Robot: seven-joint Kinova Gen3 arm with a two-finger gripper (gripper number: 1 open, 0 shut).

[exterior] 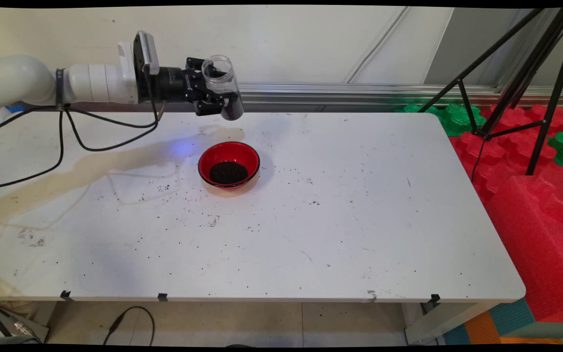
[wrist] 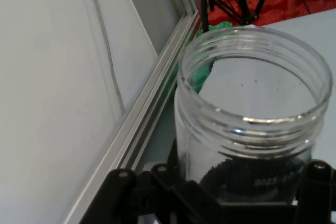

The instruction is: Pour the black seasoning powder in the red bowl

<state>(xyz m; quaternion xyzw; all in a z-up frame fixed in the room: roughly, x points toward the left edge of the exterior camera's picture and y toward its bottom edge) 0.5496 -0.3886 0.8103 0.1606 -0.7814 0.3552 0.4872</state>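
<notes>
One clear jar (exterior: 221,84) clamped in the jaws (exterior: 211,93), one red bowl (exterior: 229,164) of dark grains below, one white table (exterior: 359,205)

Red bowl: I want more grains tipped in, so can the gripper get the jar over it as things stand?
Probably yes. The gripper, shut on the jar, is raised just behind the bowl, and nothing stands between them on the table.

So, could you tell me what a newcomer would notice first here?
A red bowl with a dark heap inside sits mid-table. Above and behind it, the gripper holds a clear open jar with dark contents at its bottom. Dark specks dot the table.
</notes>
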